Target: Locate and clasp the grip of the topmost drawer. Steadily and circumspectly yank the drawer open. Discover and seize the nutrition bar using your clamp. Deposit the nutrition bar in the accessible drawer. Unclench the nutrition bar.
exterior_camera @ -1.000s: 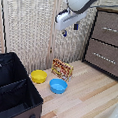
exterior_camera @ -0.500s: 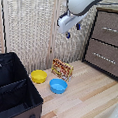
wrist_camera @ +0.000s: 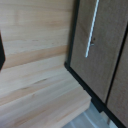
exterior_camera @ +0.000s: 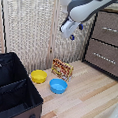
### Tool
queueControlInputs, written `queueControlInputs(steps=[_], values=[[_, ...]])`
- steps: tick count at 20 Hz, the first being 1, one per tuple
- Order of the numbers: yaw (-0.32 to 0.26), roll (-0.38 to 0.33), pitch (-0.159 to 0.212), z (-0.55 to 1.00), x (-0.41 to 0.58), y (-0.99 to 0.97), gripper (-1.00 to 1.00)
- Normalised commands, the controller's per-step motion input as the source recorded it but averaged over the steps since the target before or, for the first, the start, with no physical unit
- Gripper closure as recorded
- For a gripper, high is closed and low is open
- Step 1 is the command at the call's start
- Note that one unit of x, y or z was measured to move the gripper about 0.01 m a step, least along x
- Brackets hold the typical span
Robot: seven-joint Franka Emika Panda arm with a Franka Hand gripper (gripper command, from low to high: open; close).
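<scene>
White robot arm [exterior_camera: 90, 8] reaching in from the upper right of the exterior view, clamp [exterior_camera: 72, 31] hanging in mid-air in front of the woven folding screen [exterior_camera: 31, 31], well above the floor and apart from everything below. White fingers [exterior_camera: 73, 37] pointing down and left; whether the jaws are spread or pressed together, cannot tell at this blur. Nothing seen between them.

Dark brown dresser [exterior_camera: 109, 43] at the exterior view's right, against the far side. Uppermost drawer [exterior_camera: 112, 28] shut, flush with the front, silver bar handle [exterior_camera: 113, 30] across it. Another drawer [exterior_camera: 105, 57] below, also shut.

Nutrition bar [exterior_camera: 62, 69] propped upright on the light wooden floor [exterior_camera: 87, 99], leaning at the foot of the screen, left of the dresser. Yellow bowl [exterior_camera: 38, 76] just left of it; blue bowl [exterior_camera: 58, 86] nearer, just in front of the bar. Black case [exterior_camera: 12, 95] at the near left, lid open.

Wrist view: dresser front [wrist_camera: 100, 45] close up with a silver handle [wrist_camera: 92, 30], pale floor planks [wrist_camera: 35, 65] beside it. Clamp itself not visible there.
</scene>
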Motion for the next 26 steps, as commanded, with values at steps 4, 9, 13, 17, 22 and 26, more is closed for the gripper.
queueControlInputs(steps=[4,9,13,17,22,26], values=[[0.115,-0.374,0.0,0.0,0.0,-0.14,-1.0],[0.093,-0.375,0.0,-0.03,0.0,-0.15,-1.0],[0.064,-0.375,0.0,0.0,0.021,-0.15,-1.0],[0.043,-0.375,0.0,0.0,0.018,-0.18,-1.0],[0.032,-0.35,-0.005,0.01,0.0,-0.33,-1.0],[0.011,-0.18,-0.024,0.04,0.006,-0.62,-1.0]])
